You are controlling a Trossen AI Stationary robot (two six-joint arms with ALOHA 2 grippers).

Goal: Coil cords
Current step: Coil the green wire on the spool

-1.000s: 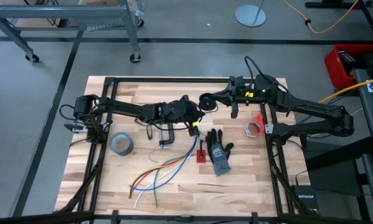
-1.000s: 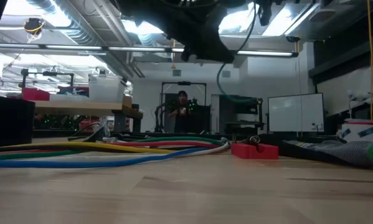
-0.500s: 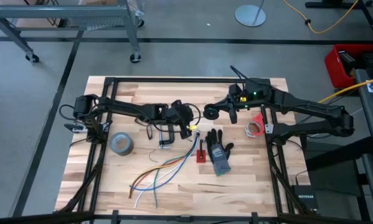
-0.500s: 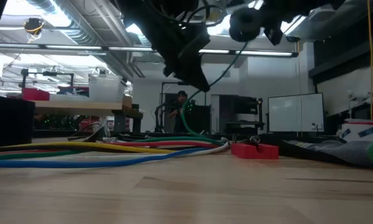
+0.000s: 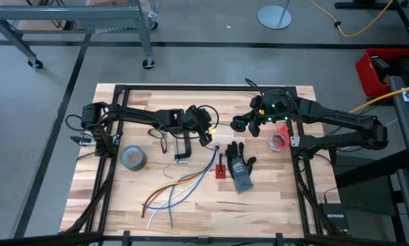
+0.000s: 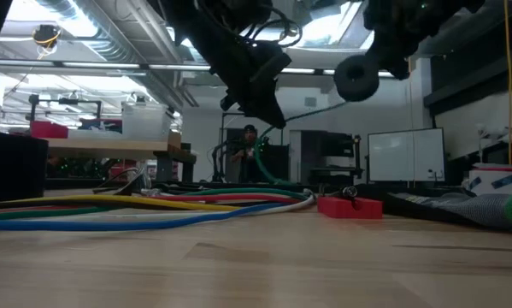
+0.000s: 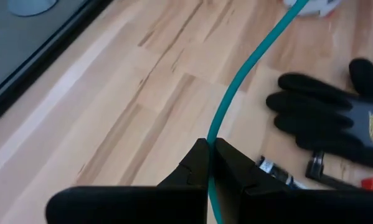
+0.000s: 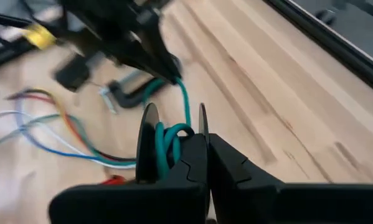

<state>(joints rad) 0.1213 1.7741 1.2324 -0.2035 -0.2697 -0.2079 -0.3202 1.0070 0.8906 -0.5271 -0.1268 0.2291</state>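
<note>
**Teal cord strung between both arms above the bench**

The cord (image 7: 247, 64) is thin and teal. In the right wrist view a few turns of it (image 8: 168, 147) sit wound between two thin round discs, with one strand running off towards the other arm. From above, the same winding reads only as a small dark round bundle (image 5: 240, 125), and in the low view as a dark doughnut (image 6: 356, 77) hanging well clear of the bench (image 5: 259, 212).

The left gripper (image 5: 207, 133) is over the middle of the bench, its fingers clenched on the strand, which passes straight between the tips in its own wrist view (image 7: 208, 147). The right gripper (image 5: 249, 122) hovers just beside it, towards the right, its fingers pressed together against the wound bundle (image 8: 205, 140).

Only the high view shows the whole layout: a black-and-grey glove (image 5: 240, 167) below the grippers, a grey tape roll (image 5: 133, 158) to the left, loose orange, blue and white wires (image 5: 177, 188) fanned between them, and a pink tape roll (image 5: 280, 140) to the right. The low view adds a person (image 6: 250, 152) standing far back in the room.
</note>
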